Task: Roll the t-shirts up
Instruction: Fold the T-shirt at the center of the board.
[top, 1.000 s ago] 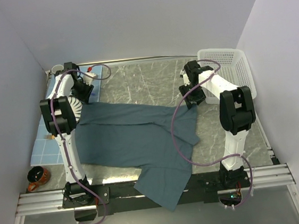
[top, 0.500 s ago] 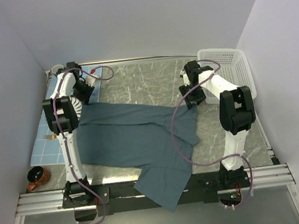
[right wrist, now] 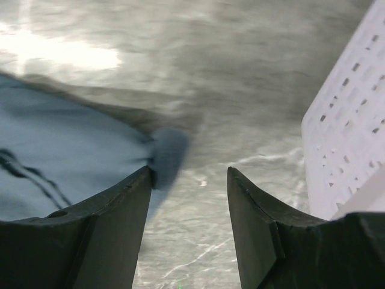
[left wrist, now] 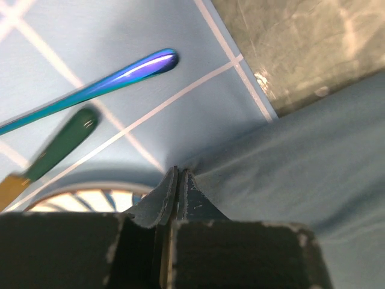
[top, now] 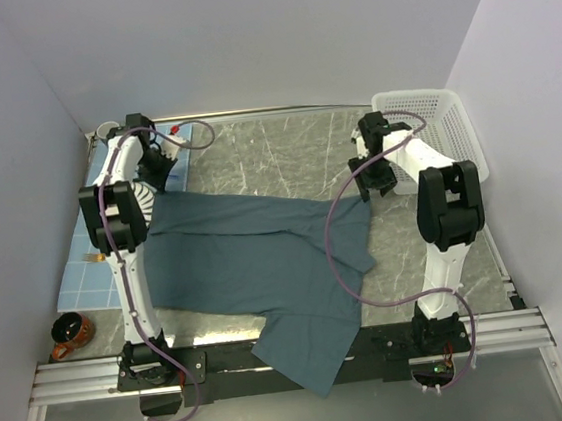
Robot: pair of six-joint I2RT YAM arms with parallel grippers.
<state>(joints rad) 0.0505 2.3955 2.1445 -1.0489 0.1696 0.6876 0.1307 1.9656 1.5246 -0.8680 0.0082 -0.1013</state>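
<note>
The dark slate-blue t-shirt lies spread flat across the table, with one part hanging over the near edge. My left gripper is at its far left corner. In the left wrist view its jaws are pressed together on the edge of the t-shirt. My right gripper is at the shirt's far right corner. In the right wrist view it is open, with the corner of the t-shirt touching its left finger and bare table between the fingers.
A white basket stands at the far right, close to the right gripper. A light blue checked placemat lies on the left with a striped plate, a blue spoon and a green-handled utensil. A brown mug sits near left.
My right gripper has moved a little to the right, off the shirt's far right corner. The left arm's elbow has shifted slightly; its gripper stays at the far left corner.
</note>
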